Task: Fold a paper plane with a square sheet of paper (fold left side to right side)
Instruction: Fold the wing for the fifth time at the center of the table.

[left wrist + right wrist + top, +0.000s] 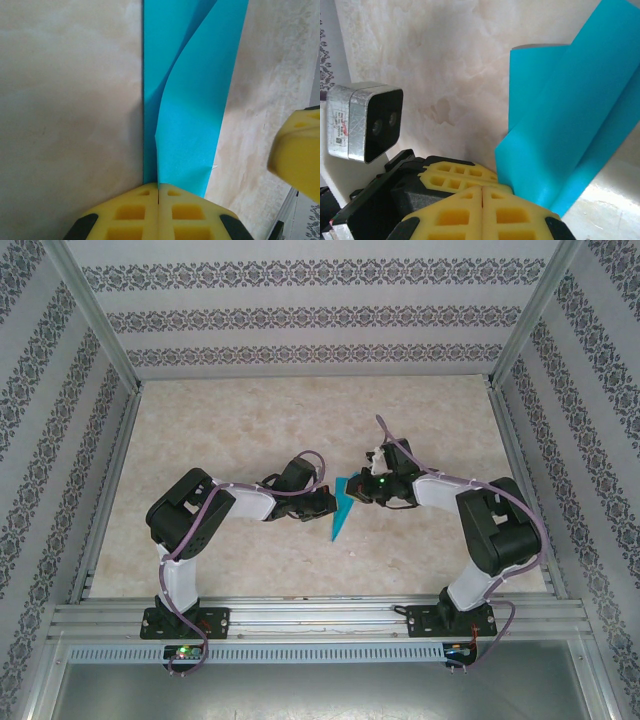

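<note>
My left gripper (158, 195) has its 2 yellow fingers pressed flat together with no gap. The paper plane (342, 508) runs straight away from their tips. 1 layer lies flat on the table (230, 430), and a 2nd layer curls up off it, its raised crease meeting the seam between my fingers. I cannot tell whether that crease is actually nipped there. My right gripper (482, 197) is closed just as tightly, pads together. The turquoise paper stands tilted just beyond its tips and to their right, its lowest corner slipping behind 1 finger, and I cannot tell if it is gripped there either. From above, the plane is a narrow dart in the middle of the table, between my 2 grippers. The left one is at its left edge and the right one at its far right side, with the point aimed at the near edge. My left arm's wrist camera (365, 120) sits near my right fingers.
</note>
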